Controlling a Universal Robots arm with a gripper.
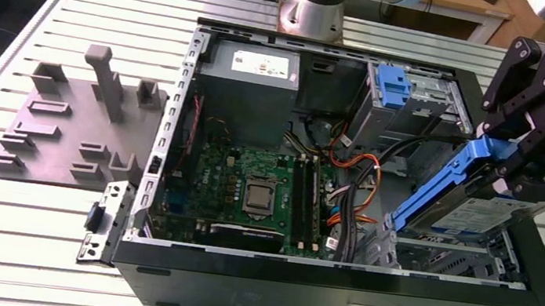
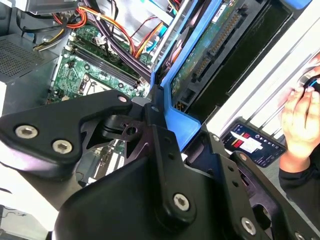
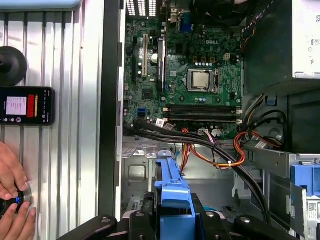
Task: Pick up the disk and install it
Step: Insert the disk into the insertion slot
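In the exterior view, the disk (image 1: 467, 209), silver-grey with a white-and-blue label in a blue carrier, hangs steeply tilted over the metal drive cage (image 1: 448, 259) at the near right corner of the open computer case (image 1: 339, 288). Its lower end dips toward the cage. My black gripper (image 1: 501, 155) is shut on the carrier's upper end. In the second wrist view the fingers (image 2: 120, 127) clamp the blue frame (image 2: 182, 122), with the disk's green underside (image 2: 210, 45) beyond. The first wrist view has the carrier tab (image 3: 172, 192) between my gripper (image 3: 172, 225), above the case floor.
Inside the case are the motherboard (image 1: 253, 182), orange and black cables (image 1: 358, 184), a grey power supply (image 1: 251, 71) and another blue carrier (image 1: 392, 86) in the far bay. A grey fixture (image 1: 76, 127) lies at the exterior view's left. A person's hand (image 3: 12, 175) and a phone (image 3: 25, 106) rest beside the case.
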